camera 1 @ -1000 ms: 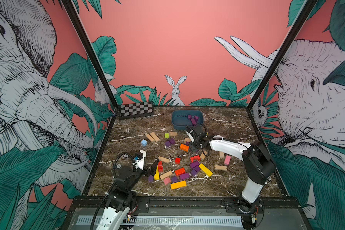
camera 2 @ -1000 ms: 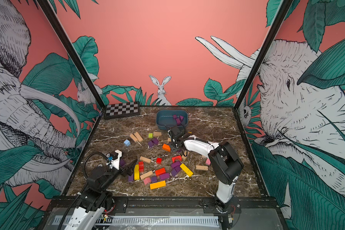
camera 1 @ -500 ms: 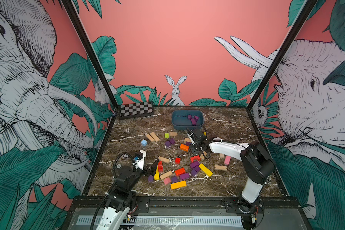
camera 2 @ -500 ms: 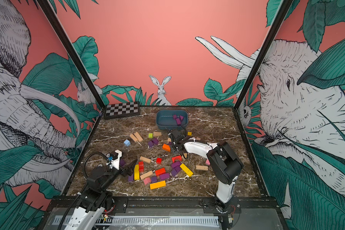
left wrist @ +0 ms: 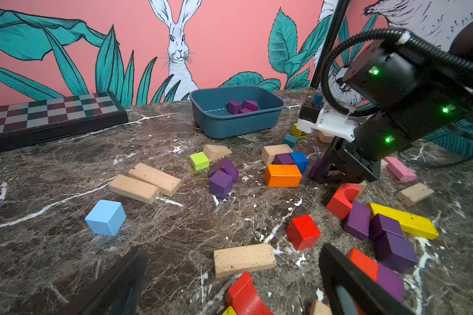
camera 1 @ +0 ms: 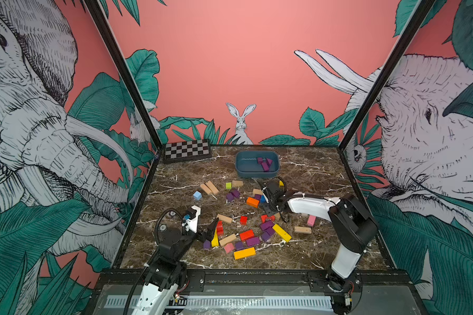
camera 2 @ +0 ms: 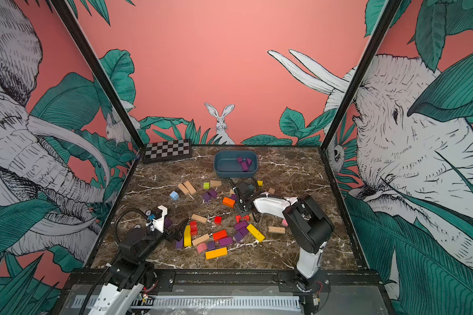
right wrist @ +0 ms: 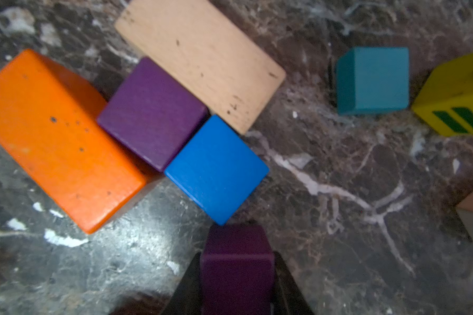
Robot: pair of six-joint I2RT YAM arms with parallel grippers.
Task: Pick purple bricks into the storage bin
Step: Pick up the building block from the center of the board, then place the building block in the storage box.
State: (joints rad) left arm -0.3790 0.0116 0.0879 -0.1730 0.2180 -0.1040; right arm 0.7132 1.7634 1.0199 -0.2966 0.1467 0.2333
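Clock is the top view: 12 = rabbit wall, 6 = robot bases.

Marble table [camera 1: 311, 174]: mixed-colour blocks are scattered from centre down toward 6. Checkerboard box [camera 1: 187, 150] lies flat in the 11 corner, against the back wall. Storage bin [camera 1: 253, 174] sits upright at 12, well apart from the box. A few purple bricks [camera 1: 264, 164] lie in its 3 o'clock half.

Right arm [camera 1: 311, 204] reaches in from 4 to just past centre, toward 1. Right gripper [right wrist: 236, 275] points down at the table, fingers clamped on both sides of one purple brick [right wrist: 235, 245]. Can't tell if that brick is off the surface. It sits just beside a blue cube [right wrist: 216, 169]. The blue cube touches a purple cube [right wrist: 152, 114], which is wedged between an orange block [right wrist: 52, 136] and a plain wood block [right wrist: 200, 60]. Teal cube [right wrist: 372, 80] and yellow block [right wrist: 459, 95] sit side by side, apart from that group.

Left gripper [camera 1: 210, 231] is at 7, low over the table, fingers spread wide and released.

Purple on the table:
- Purple pair [camera 1: 232, 195] touching each other, 10 of centre.
- Purple cluster [camera 1: 266, 229] at 5 of centre, touching a yellow bar [camera 1: 281, 232].
- Purple bar [camera 1: 253, 241] near 6.
- Small purple block [camera 1: 206, 244] just beside the left gripper.
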